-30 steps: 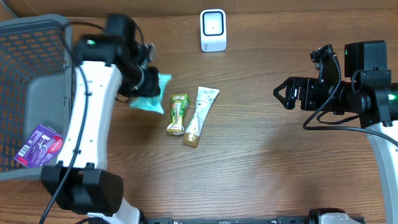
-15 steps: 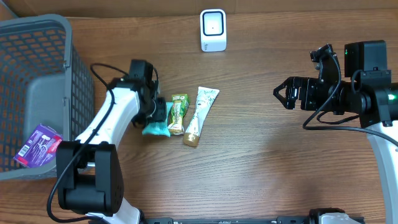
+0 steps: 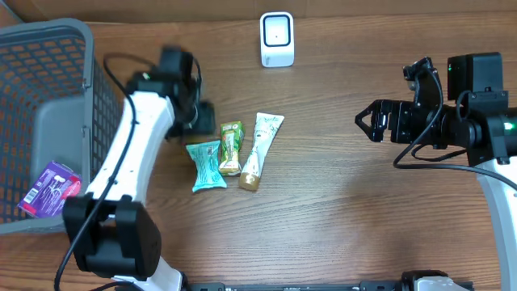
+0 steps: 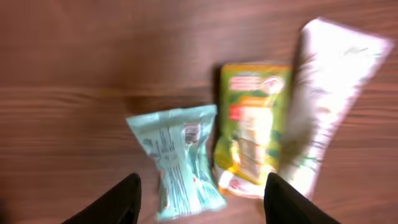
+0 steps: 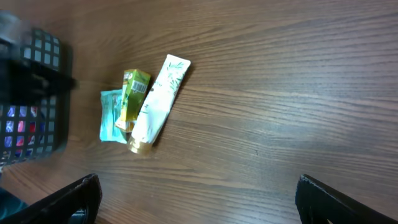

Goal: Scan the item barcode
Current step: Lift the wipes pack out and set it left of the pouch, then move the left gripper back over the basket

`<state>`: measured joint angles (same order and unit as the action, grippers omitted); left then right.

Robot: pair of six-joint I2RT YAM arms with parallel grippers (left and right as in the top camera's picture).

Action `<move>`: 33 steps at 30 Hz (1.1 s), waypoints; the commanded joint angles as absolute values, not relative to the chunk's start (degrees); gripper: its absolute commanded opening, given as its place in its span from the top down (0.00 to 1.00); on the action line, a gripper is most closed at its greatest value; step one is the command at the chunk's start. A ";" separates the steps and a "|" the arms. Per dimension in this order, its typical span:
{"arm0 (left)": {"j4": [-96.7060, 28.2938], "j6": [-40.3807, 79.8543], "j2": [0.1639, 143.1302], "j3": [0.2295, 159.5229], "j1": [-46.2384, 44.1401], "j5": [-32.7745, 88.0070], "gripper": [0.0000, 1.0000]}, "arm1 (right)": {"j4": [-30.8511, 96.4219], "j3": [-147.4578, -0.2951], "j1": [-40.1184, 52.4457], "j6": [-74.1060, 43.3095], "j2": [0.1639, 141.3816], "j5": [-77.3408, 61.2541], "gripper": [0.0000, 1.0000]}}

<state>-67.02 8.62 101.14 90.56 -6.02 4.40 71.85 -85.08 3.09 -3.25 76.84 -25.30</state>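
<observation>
A teal snack packet (image 3: 206, 164) lies flat on the wooden table, free of any grip. My left gripper (image 3: 203, 121) hovers just behind it, blurred by motion. In the left wrist view the packet (image 4: 183, 163) lies below and between my spread dark fingers (image 4: 118, 202), with my left gripper (image 4: 200, 206) open and holding nothing. A green packet (image 3: 232, 148) and a white tube (image 3: 260, 149) lie right beside the teal one. The white barcode scanner (image 3: 277, 39) stands at the back centre. My right gripper (image 3: 367, 123) hangs open over the right side, empty.
A grey mesh basket (image 3: 60, 48) fills the left edge, with a purple packet (image 3: 50, 187) inside. The right wrist view shows the teal packet (image 5: 111, 116), green packet (image 5: 134, 99), tube (image 5: 158, 102) and basket (image 5: 31, 93) far off, bare wood under my right gripper (image 5: 199, 202).
My left gripper brought the teal packet down beside the green one, opened, let it go and pulled back. The packet now lies on the table. The right arm has not moved.
</observation>
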 commanded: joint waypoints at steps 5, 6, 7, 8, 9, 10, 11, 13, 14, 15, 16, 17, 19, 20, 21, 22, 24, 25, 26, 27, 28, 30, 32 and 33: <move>-84.42 5.13 100.68 122.08 -6.35 0.78 0.46 | 71.70 -85.73 3.38 -3.40 76.64 -25.78 0.00; -85.78 5.13 100.68 124.07 -6.35 -0.21 0.46 | 71.70 -85.73 3.38 -3.40 76.64 -25.78 0.00; -87.83 5.15 100.68 126.87 -6.35 -1.89 0.47 | 71.72 -85.73 3.38 -3.40 76.64 -25.78 0.00; -90.11 5.21 100.66 129.75 -6.35 -3.75 0.47 | 71.77 -85.73 3.38 -3.40 76.64 -25.78 0.00; -92.03 5.48 100.57 131.87 -6.33 -5.54 0.48 | 71.88 -85.73 3.38 -3.38 76.64 -25.78 0.00; -94.21 6.39 100.38 133.95 -6.28 -7.97 0.48 | 72.03 -85.73 3.38 -3.38 76.64 -25.76 0.00; -96.33 7.55 100.14 135.61 -6.11 -10.35 0.48 | 72.18 -85.73 3.38 -3.38 76.64 -25.76 0.00; -96.82 7.99 98.78 136.25 -5.48 -12.34 0.48 | 72.36 -85.73 3.38 -3.38 76.64 -25.76 0.00; -96.82 8.49 97.84 136.22 -4.73 -12.58 0.48 | 72.40 -85.73 3.38 -3.36 76.64 -25.76 0.00; -96.82 9.52 96.84 136.22 -3.79 -12.93 0.48 | 72.47 -85.73 3.38 -3.36 76.64 -25.76 0.00; -96.82 10.33 95.90 136.22 -2.42 -12.86 0.47 | 72.55 -85.73 3.38 -3.36 76.64 -25.76 0.00; -96.82 11.18 94.85 136.22 -0.67 -12.78 0.47 | 72.75 -85.73 3.38 -3.36 76.64 -25.74 0.00; -96.82 12.60 93.03 136.22 3.11 -12.27 0.46 | 73.06 -85.73 3.38 -3.36 76.64 -25.74 0.00; -96.82 13.10 92.12 136.22 5.21 -11.94 0.46 | 73.19 -85.73 3.38 -3.33 76.64 -25.74 0.00; -96.82 13.63 91.13 136.22 7.77 -11.49 0.44 | 73.19 -85.73 3.38 -3.29 76.64 -25.74 0.00; -96.82 13.78 90.35 136.22 10.11 -10.87 0.42 | 73.14 -85.73 3.38 -3.16 76.64 -25.74 0.00; -96.82 13.80 89.14 136.20 15.99 -9.96 0.31 | 72.90 -85.73 3.38 -3.14 76.64 -25.74 0.00; -96.82 13.76 88.90 136.14 18.59 -9.69 0.21 | 72.75 -85.73 3.38 -3.14 76.64 -25.74 0.00; -96.82 13.74 88.79 136.00 21.56 -9.52 0.17 | 72.71 -85.73 3.38 -3.14 76.64 -25.74 0.00; -96.79 13.74 88.79 135.61 24.47 -9.52 0.16 | 72.71 -85.73 3.38 -3.14 76.64 -25.74 0.00; -96.82 13.76 88.82 134.93 26.83 -9.50 0.15 | 72.73 -85.73 3.38 -3.14 76.64 -25.74 0.00; -96.68 14.04 88.95 132.57 31.22 -8.43 0.14 | 72.75 -85.73 3.38 -3.16 76.64 -25.74 0.00; -96.36 14.92 89.56 129.45 34.85 -6.17 0.14 | 72.77 -85.73 3.38 -3.14 76.64 -25.74 0.00; -96.18 15.53 89.89 127.92 35.94 -5.72 0.13 | 72.79 -85.73 3.38 -3.14 76.64 -25.71 0.00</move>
